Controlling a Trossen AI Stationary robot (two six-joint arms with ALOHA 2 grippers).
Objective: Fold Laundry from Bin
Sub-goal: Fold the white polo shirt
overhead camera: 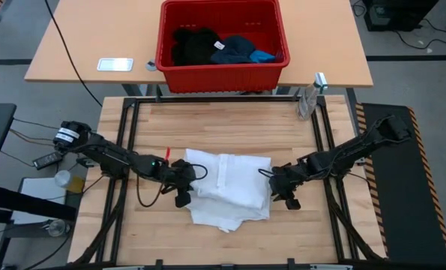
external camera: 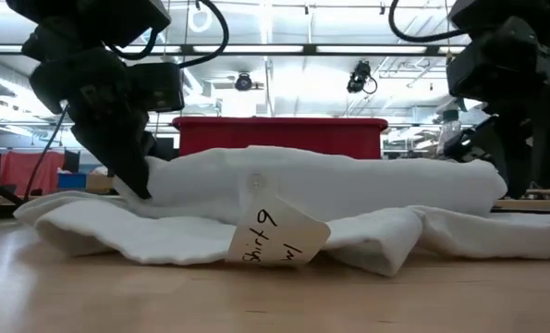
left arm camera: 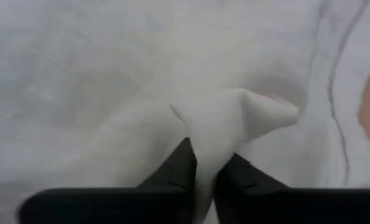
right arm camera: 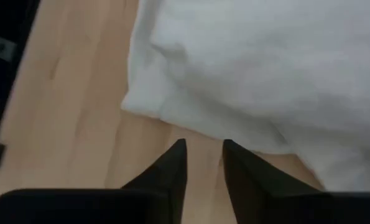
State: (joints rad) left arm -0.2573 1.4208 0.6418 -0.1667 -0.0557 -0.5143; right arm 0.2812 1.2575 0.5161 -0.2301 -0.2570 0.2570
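Two dark grippers flank the large white cloth garment, folded mid-table with a paper tag: left gripper pinches a fold, right gripper released beside its edge. Red plastic bin beyond the far edge holds dark clothes.

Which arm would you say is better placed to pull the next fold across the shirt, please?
Probably the left. Its claw has a pinch of white shirt between its fingers, while the right claw sits open over bare table, just off the shirt's edge.

White garment lies folded on the table — black, navy, blue pieces stay in the red bin.
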